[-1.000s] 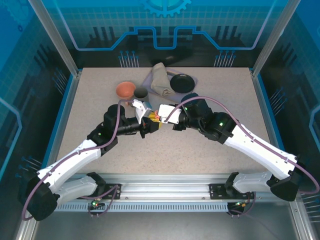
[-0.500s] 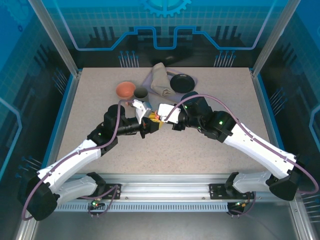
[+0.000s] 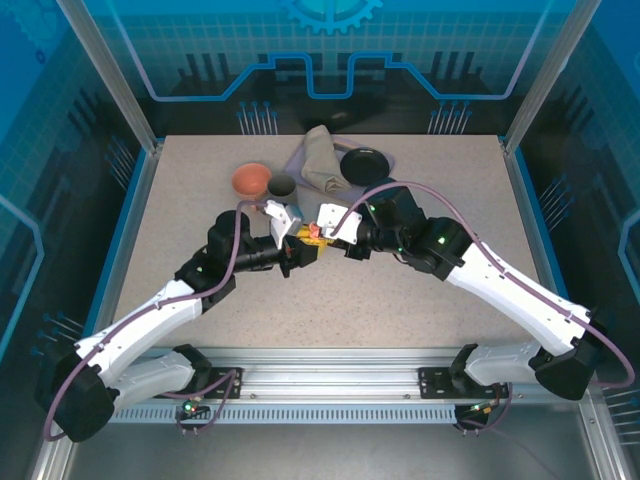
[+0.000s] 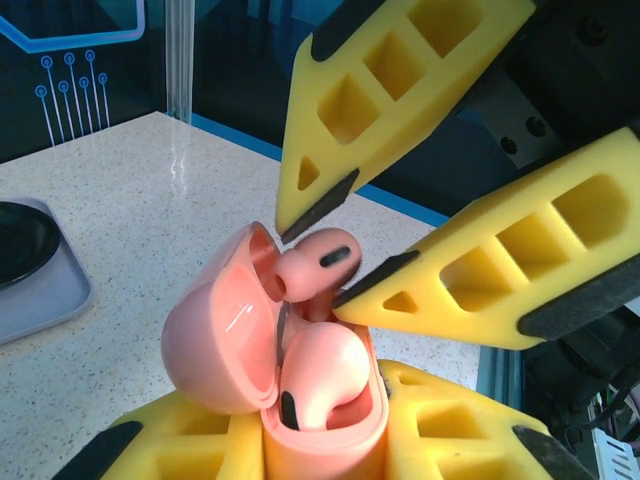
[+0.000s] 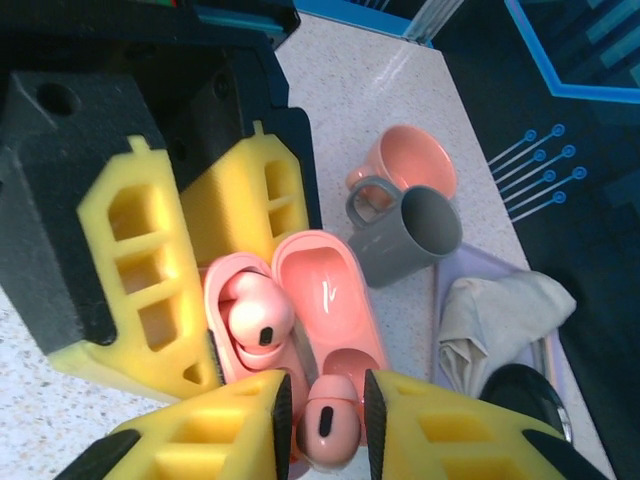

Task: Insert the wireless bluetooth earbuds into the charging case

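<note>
Speckled beige table (image 3: 180,200), both arms meeting at centre of the top view. The left gripper (image 3: 296,250) is clamped narrow on the base of the salmon-pink charging case (image 5: 325,300), holding it up off the table with the lid open. The right gripper (image 5: 328,385) is narrow too, pads either side of the second earbud (image 4: 315,262), no longer pinching it.

Progress, judged: about halfway on this pink pair. The first earbud (image 4: 320,375) is seated in its pocket at lower centre of the left wrist view. The second earbud is at the case mouth, just above the empty pocket and close against the lid hinge. It is tilted and not yet down in. Left to do: push it home, probably shut the lid.

Around, upper middle of the top view, all well apart from the case:
- folded beige cloth (image 3: 320,160)
- black dish (image 3: 363,164)
- salmon bowl (image 3: 252,179)
- grey mug (image 3: 281,185)

None of these block anything. The real obstruction is the open lid and the seated earbud crowding the pocket, and the wide yellow fingers have little room.
</note>
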### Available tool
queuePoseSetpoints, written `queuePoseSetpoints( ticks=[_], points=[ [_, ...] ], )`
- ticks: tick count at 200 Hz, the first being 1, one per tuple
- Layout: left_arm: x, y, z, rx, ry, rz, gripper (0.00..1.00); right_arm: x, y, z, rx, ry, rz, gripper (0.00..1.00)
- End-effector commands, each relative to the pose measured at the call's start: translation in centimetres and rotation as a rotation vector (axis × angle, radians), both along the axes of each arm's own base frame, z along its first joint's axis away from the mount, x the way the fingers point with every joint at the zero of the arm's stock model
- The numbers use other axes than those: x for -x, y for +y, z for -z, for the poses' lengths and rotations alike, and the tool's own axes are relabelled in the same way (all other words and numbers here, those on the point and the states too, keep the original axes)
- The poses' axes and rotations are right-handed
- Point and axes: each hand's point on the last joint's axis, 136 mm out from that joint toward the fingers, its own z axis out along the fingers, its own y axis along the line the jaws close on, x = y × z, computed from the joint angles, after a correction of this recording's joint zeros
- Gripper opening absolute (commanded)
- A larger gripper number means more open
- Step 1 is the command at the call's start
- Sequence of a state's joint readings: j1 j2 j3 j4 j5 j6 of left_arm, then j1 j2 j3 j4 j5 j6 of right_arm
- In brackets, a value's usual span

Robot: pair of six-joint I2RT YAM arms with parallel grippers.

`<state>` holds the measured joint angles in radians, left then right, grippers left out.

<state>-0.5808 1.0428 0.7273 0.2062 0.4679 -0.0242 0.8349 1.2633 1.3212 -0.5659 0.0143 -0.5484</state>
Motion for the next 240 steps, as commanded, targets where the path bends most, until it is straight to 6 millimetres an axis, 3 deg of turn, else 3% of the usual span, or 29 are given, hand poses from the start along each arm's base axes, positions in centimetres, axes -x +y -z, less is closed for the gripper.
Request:
queuePoseSetpoints(
  ticks=[1,70,104,158,177,204,240],
  points=[
    [0.2,0.0,-2.1,0.05,-0.099,0.0,0.0,1.3,0.3,-1.3,-0.074,0.078,-0.048,0.31],
    [0.0,-0.2,-2.5,0.073,-0.143,0.006,0.0,1.9,0.1,-4.8,-0.226,0.133,-0.079,0.45],
    [-0.1,-0.3,-2.4,0.075,-0.151,0.011,0.0,2.2,-0.6,-7.6,-0.32,0.119,-0.079,0.61],
    [-0.2,-0.4,-2.3,0.077,-0.153,0.013,0.0,0.9,-3.1,-11.1,-0.481,0.154,0.045,0.7],
    [-0.1,-0.4,-2.4,0.08,-0.16,0.013,0.0,-0.3,-4.6,-10.9,-0.512,0.196,0.145,0.71],
    [0.2,-0.3,-2.5,0.088,-0.182,0.023,0.0,-2.1,-6.1,-8.9,-0.543,0.3,0.269,0.73],
    [0.9,-0.4,-3.1,0.093,-0.224,0.055,0.0,-3.0,-6.3,-7.2,-0.608,0.472,0.332,0.73]
  ],
)
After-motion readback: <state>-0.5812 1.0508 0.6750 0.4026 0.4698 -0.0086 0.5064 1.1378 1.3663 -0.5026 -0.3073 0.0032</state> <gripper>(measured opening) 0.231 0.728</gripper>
